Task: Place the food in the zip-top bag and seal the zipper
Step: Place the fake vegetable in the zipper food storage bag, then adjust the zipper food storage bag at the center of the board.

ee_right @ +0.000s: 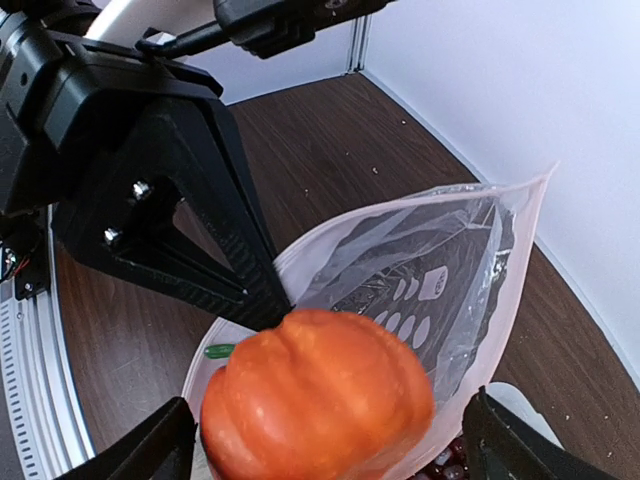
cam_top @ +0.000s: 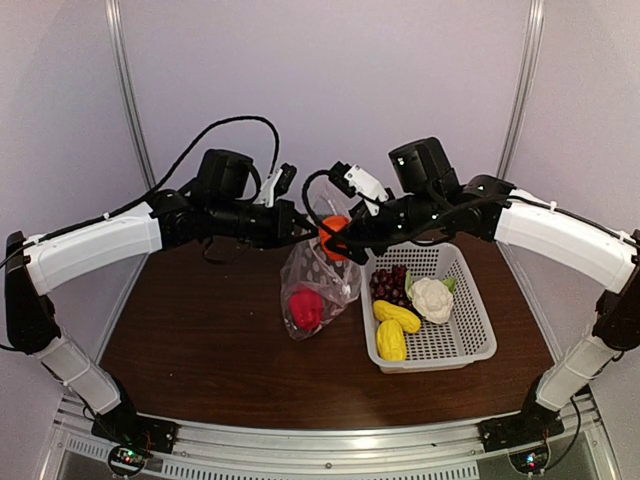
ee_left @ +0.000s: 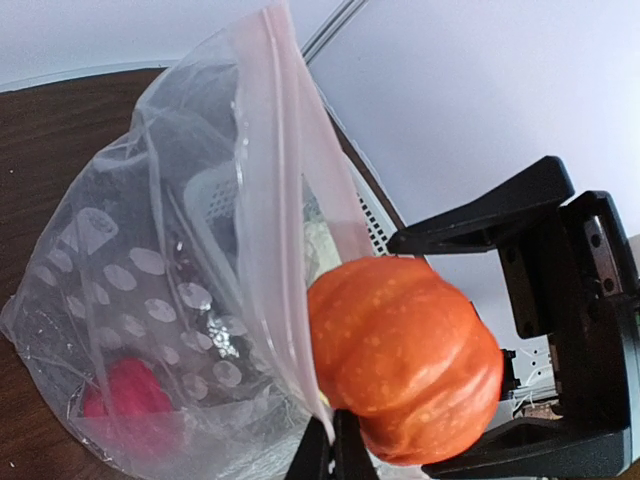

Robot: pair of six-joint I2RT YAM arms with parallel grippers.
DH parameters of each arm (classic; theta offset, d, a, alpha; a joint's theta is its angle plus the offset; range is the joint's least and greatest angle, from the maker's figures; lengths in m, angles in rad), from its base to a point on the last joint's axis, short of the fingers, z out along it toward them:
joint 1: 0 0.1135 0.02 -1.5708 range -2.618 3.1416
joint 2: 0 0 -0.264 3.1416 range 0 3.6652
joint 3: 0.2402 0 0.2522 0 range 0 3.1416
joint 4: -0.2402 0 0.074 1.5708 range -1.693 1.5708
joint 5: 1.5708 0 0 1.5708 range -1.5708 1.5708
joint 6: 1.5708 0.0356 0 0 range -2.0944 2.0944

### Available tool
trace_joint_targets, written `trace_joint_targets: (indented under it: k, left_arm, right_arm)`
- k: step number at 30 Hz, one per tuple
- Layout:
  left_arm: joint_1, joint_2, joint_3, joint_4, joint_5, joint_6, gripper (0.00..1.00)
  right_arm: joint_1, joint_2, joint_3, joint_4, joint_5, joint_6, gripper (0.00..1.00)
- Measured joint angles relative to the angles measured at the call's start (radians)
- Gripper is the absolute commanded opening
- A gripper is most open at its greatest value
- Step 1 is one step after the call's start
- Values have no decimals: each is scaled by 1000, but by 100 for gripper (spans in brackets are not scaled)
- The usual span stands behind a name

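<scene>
Clear crinkly polka-dotted zip-top bag held up over dark wood desk by mouth edge, pinched in closed left gripper; one red toy pepper inside. Ribbed orange round plastic fruit at bag mouth, between right gripper jaws spread wider than it. White perforated plastic basket: two yellow banana-like pieces, one dark purple grape bunch, one white cauliflower.

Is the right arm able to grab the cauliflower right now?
Probably not just yet. Its claw has the orange fruit between its fingers, over the bag. The cauliflower lies uncovered in the basket nearby, so after that the way looks free.
</scene>
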Motion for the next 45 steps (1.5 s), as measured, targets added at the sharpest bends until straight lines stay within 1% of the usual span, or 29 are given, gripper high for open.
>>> trace_joint_targets:
  k: [12, 13, 18, 21, 24, 30, 36, 45]
  left_arm:
    - [0, 3, 0, 3, 1, 0, 0]
    - [0, 5, 0, 6, 1, 0, 0]
    - [0, 14, 0, 15, 5, 1, 0]
    - [0, 16, 0, 15, 10, 1, 0]
    - [0, 16, 0, 18, 11, 1, 0]
    - [0, 16, 0, 19, 11, 1, 0]
    - [0, 17, 0, 21, 11, 1, 0]
    - [0, 17, -13, 34, 11, 1, 0]
  right_arm:
    - [0, -2, 40, -38, 70, -61, 98]
    - [0, -3, 42, -37, 79, -64, 97]
    - [-8, -41, 19, -21, 166, -60, 85]
    - [-16, -84, -25, -2, 222, -34, 83]
    - [-17, -87, -51, 9, 243, -9, 80]
    - [-21, -53, -62, 8, 231, 43, 74]
    - [-21, -13, -27, -4, 188, 93, 74]
    - [-22, -11, 8, -5, 115, 156, 71]
